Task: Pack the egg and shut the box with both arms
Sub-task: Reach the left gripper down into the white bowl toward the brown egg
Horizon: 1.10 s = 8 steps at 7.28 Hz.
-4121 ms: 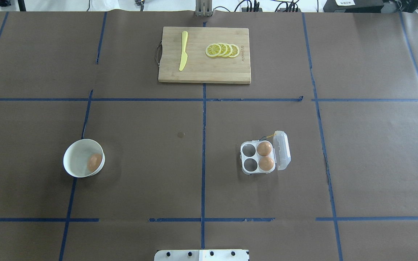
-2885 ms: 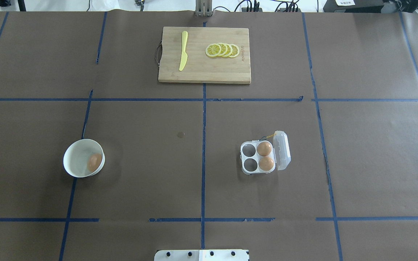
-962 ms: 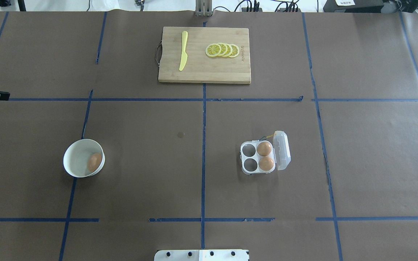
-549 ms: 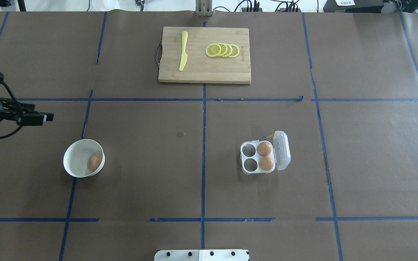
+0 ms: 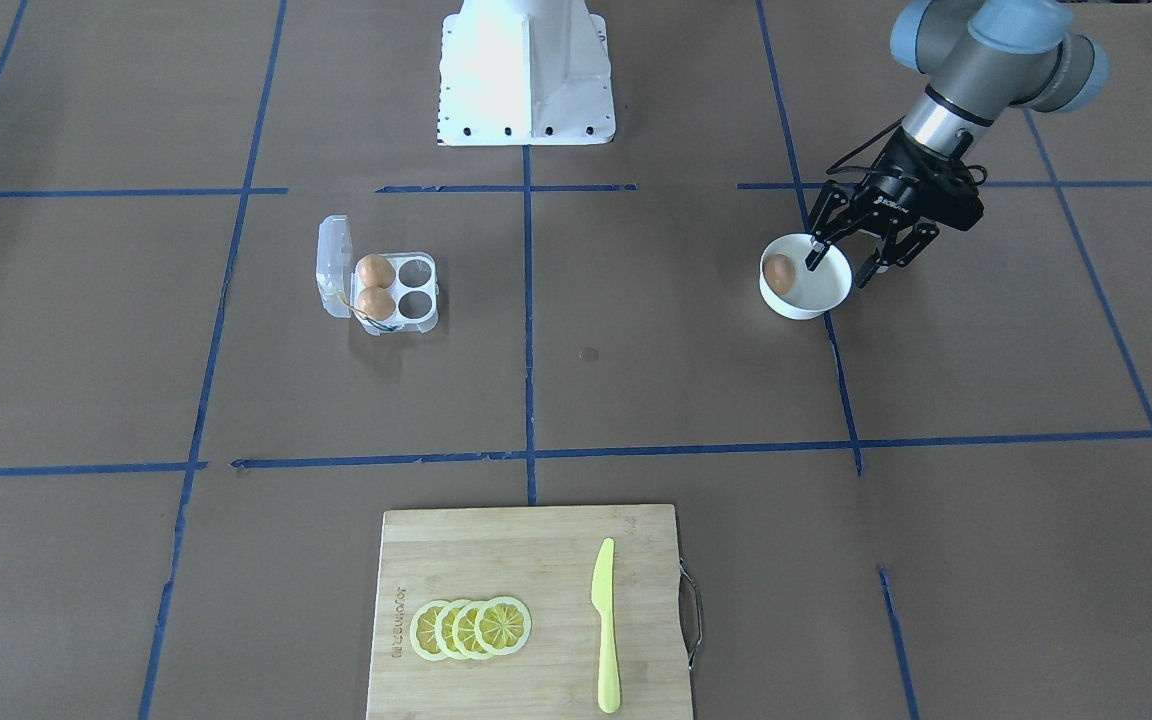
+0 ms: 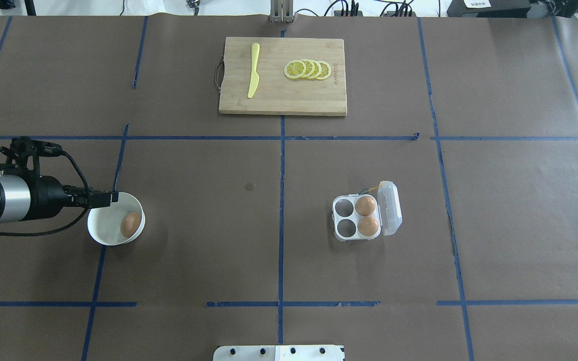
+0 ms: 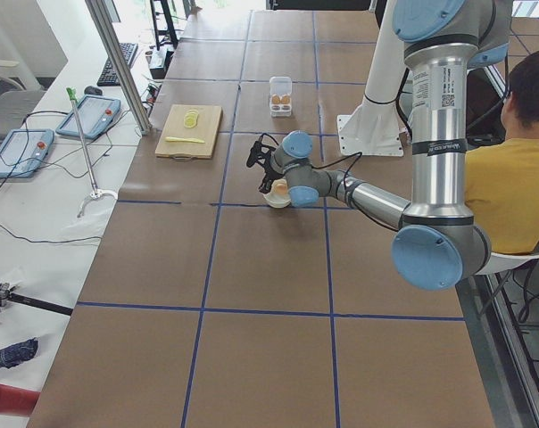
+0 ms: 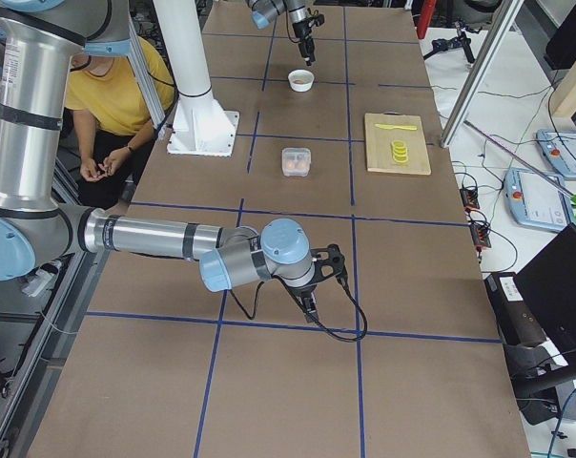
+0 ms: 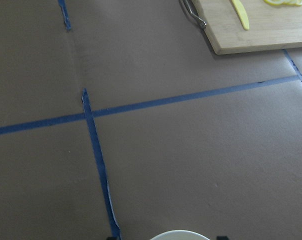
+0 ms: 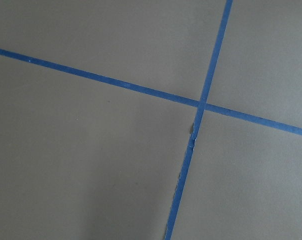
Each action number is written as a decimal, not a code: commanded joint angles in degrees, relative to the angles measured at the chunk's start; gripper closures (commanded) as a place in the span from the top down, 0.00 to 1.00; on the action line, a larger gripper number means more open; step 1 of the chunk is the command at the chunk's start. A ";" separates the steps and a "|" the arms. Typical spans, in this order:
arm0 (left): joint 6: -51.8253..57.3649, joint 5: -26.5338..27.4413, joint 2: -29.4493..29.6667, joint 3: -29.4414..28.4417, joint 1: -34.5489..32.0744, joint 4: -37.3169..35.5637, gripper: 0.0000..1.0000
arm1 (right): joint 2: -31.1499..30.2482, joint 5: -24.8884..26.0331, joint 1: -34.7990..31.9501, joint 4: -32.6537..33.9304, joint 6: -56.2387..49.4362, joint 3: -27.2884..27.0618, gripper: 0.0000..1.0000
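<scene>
A brown egg (image 6: 131, 224) (image 5: 781, 272) lies in a round white bowl (image 6: 99, 228) (image 5: 818, 300) on the robot's left side. The clear four-cell box (image 6: 345, 218) (image 5: 416, 290) stands open, lid (image 6: 389, 208) swung back. It has two brown eggs (image 6: 367, 215) in its right cells and two cells empty. My left gripper (image 6: 111, 199) (image 5: 844, 264) is open and empty, over the bowl's rim, beside the egg. The bowl's rim shows at the bottom of the left wrist view (image 9: 180, 234). My right gripper (image 8: 310, 307) shows only in the exterior right view, low over bare table; it is empty, and I cannot tell whether it is open or closed.
A wooden cutting board (image 6: 282, 98) at the far middle carries a yellow knife (image 6: 253, 70) and lemon slices (image 6: 308, 69). The white pedestal base (image 5: 526, 70) stands at the robot's edge. Blue tape lines cross the brown table. A seated person (image 7: 510, 178) shows beside the robot.
My left arm has come in from the left edge and moved down and right to the bowl's rim. The egg, bowl and box have not moved.
</scene>
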<state>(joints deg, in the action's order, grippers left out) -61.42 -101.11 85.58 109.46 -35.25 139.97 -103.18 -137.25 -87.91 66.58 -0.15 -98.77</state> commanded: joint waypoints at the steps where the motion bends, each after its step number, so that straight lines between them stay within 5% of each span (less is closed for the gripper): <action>1: -0.98 3.71 0.03 -0.82 2.64 -2.33 0.71 | 0.00 -0.04 -0.07 -0.05 0.06 0.07 1.00; 8: -1.16 4.96 1.25 -0.91 8.10 -4.18 0.71 | -0.09 0.05 -0.07 -0.05 -0.12 0.16 1.00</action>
<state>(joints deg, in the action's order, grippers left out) -62.58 -96.07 86.22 108.67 -27.28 135.80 -103.27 -137.21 -87.92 66.53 -0.26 -98.68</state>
